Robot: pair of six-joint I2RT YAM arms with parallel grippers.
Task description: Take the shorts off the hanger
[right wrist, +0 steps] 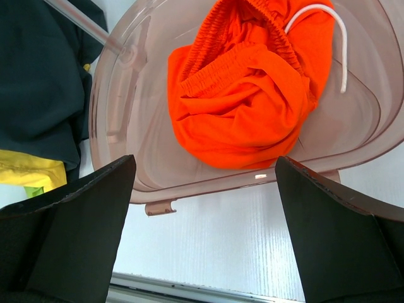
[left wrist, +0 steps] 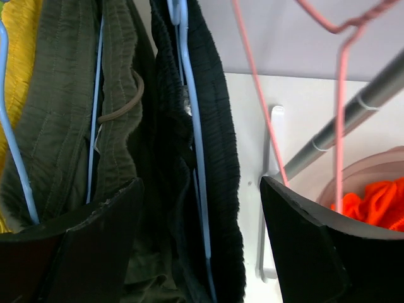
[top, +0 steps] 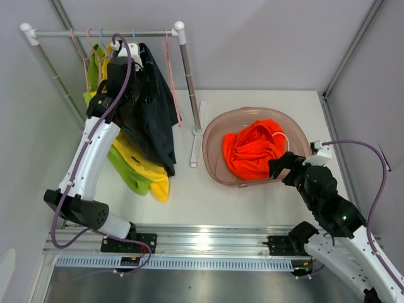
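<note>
Reaching toward eleven o'clock, left gripper (left wrist: 201,183) spread, facing the black shorts (left wrist: 218,126); right gripper (right wrist: 205,161), also spread, at four o'clock.

Translucent pinkish basin (top: 214,148), metal clothes rail (top: 188,76), white table (top: 252,202)

- The rack (top: 189,76) stands at the far left of the tabletop (top: 202,196), with the hanging shorts (top: 151,120) crowded along its rail.
- The basin (top: 214,158) sits just right of the rack's post, with one pair of shorts (top: 255,148) inside.
- The left fingers (left wrist: 95,233) flank one hanging pair. The right fingers (right wrist: 341,214) sit before the basin's near rim.
</note>
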